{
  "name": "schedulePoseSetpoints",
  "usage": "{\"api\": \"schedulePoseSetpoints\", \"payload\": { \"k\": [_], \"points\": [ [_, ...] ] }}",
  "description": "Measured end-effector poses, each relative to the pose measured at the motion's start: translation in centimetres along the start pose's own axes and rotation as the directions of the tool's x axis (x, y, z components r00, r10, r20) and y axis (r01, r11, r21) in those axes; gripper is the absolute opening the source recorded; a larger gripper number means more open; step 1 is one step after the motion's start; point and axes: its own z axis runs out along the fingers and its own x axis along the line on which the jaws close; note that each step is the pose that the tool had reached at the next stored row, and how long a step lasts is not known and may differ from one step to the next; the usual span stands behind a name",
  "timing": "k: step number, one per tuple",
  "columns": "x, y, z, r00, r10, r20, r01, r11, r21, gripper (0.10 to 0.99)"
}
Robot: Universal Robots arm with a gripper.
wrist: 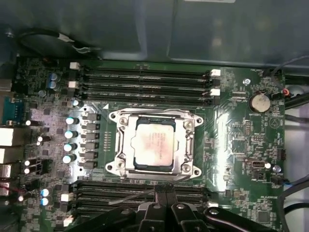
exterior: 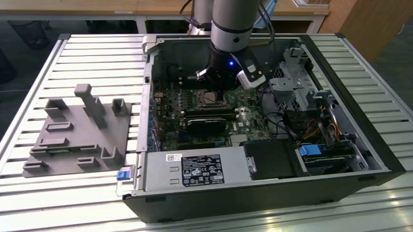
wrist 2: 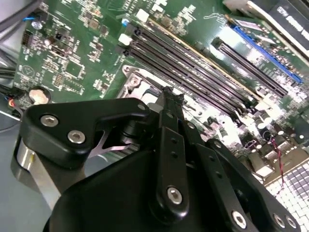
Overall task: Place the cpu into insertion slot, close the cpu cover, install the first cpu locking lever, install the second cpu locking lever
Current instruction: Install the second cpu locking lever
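The cpu [wrist: 153, 142], a silvery square chip, lies flat in the insertion slot [exterior: 205, 99] of the green motherboard [wrist: 231, 140]. The cpu cover [wrist: 189, 141], a silvery frame, lies down around it with the chip showing through its window. My gripper [wrist: 162, 192] hangs just off one side of the socket, over the memory slots, its black fingers [wrist: 170, 200] pressed together and shut. A thin metal lever rod [wrist: 133, 197] slants out beside the fingertips; whether they touch it I cannot tell. In the second wrist view the gripper [wrist 2: 170, 96] stands by a socket corner [wrist 2: 136, 79].
The motherboard sits in an open computer case [exterior: 361, 145] with walls all around. Long black memory slots [wrist: 142, 79] flank the socket on two sides. A power supply [exterior: 193, 169] and drive cage [exterior: 297, 82] crowd the case. A grey fixture [exterior: 81, 130] stands at the exterior view's left.
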Motion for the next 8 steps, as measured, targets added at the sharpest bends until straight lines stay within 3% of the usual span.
{"api": "schedulePoseSetpoints", "payload": {
  "k": [8],
  "points": [
    [0.25, -0.14, 0.00, 1.0000, 0.000, 0.0000, 0.000, 1.0000, 0.000, 0.106]
  ]
}}
